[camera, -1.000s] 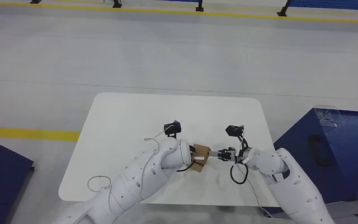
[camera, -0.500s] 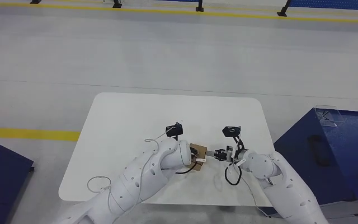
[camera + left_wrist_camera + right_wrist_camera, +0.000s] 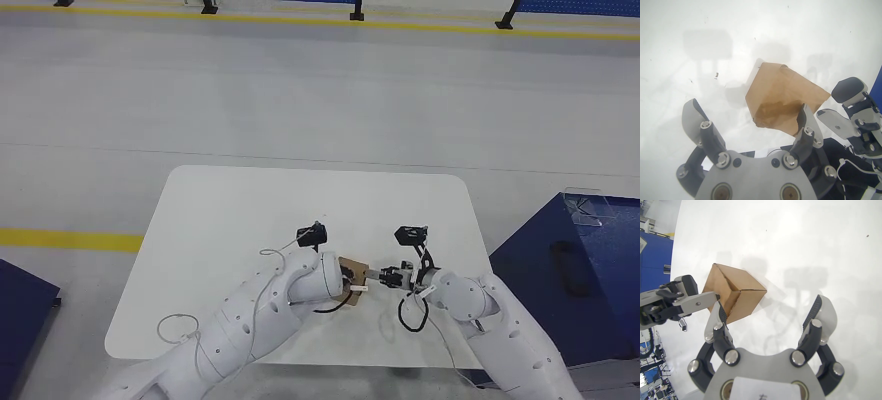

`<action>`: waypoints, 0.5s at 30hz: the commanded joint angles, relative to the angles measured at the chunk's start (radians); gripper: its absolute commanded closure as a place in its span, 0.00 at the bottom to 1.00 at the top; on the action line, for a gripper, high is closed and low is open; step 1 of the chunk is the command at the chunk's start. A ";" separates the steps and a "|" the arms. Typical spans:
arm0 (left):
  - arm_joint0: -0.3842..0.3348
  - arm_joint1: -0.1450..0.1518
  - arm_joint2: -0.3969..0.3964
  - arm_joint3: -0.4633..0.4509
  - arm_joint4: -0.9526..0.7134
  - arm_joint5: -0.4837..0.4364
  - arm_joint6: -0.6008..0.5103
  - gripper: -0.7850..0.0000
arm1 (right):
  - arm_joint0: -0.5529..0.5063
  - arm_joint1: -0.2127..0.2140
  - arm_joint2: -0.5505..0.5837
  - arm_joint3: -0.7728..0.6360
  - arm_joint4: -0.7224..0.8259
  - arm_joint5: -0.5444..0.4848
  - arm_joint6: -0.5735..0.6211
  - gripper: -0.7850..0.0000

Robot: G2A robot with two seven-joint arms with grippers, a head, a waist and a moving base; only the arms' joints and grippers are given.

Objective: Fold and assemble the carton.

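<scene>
Carton (image 3: pixel 783 98) sits on the counter (image 3: pixel 230 220) in between the left fingers (image 3: pixel 807 121) and the right fingers (image 3: pixel 814 313) — right up against one fingertip of each. Both sets are spread wide, released, gripping nothing.

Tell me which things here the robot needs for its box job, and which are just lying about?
Part of the job: the brown carton; the open jaws of both arms, close beside it; the white table under it.
Just there: the blue cabinet beside the table; the yellow floor line.
</scene>
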 commanded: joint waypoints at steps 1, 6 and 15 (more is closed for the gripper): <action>-0.003 -0.001 0.004 0.002 -0.003 0.003 0.003 0.00 | -0.003 0.001 0.007 -0.004 0.005 -0.002 0.006 0.00; -0.005 0.004 -0.008 -0.024 -0.011 0.023 0.023 0.00 | 0.002 -0.005 -0.019 0.003 -0.050 0.035 -0.003 0.00; 0.033 0.032 -0.067 -0.142 -0.001 0.056 0.056 0.00 | 0.021 -0.020 -0.062 0.025 -0.081 0.066 -0.006 0.00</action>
